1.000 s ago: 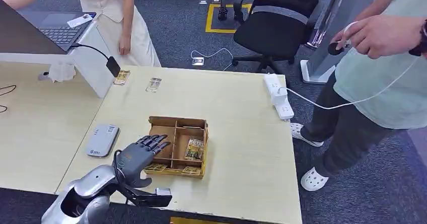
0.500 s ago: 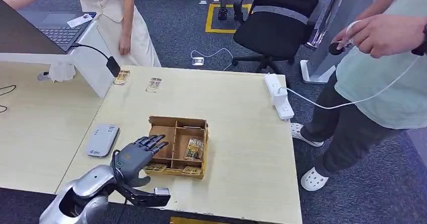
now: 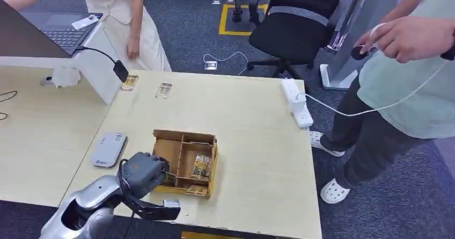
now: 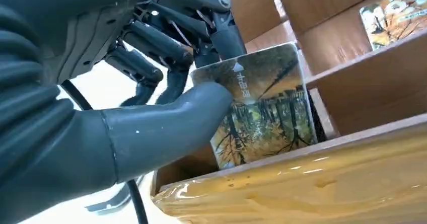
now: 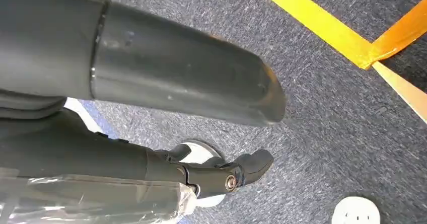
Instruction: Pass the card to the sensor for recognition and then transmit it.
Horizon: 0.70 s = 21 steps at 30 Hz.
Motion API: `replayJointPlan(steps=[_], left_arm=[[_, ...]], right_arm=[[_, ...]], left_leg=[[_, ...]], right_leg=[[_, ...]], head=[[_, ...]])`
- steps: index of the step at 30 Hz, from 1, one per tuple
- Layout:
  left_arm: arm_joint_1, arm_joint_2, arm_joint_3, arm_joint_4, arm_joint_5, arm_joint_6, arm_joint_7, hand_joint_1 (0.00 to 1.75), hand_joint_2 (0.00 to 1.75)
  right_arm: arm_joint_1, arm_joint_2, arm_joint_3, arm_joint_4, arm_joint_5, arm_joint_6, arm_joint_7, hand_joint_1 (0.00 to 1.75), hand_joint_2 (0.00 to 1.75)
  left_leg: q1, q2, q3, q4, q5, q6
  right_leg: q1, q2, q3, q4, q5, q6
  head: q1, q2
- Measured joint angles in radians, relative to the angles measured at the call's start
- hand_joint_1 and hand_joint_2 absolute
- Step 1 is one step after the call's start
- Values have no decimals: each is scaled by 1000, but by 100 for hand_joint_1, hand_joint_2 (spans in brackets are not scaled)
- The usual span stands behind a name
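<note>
Inside the wooden box [image 3: 185, 161], at its end nearest the grey sensor [image 3: 109, 149], the left hand [image 3: 143, 172] pinches a tree-printed card [image 4: 262, 108] between thumb and fingers, while the right hand [image 5: 151, 83] hangs over carpet, holding nothing, its fingers apart.
</note>
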Motion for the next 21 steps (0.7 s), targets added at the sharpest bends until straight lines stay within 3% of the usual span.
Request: replayJointPlan(steps=[21], left_arm=[[-1, 5, 0, 4, 1, 0, -2, 175, 175]], right_arm=[[0, 0, 0, 1, 0, 0, 0, 0, 0]], left_leg=[[0, 0, 0, 0, 0, 0]], right_leg=[[0, 0, 0, 0, 0, 0]], head=[[0, 0]])
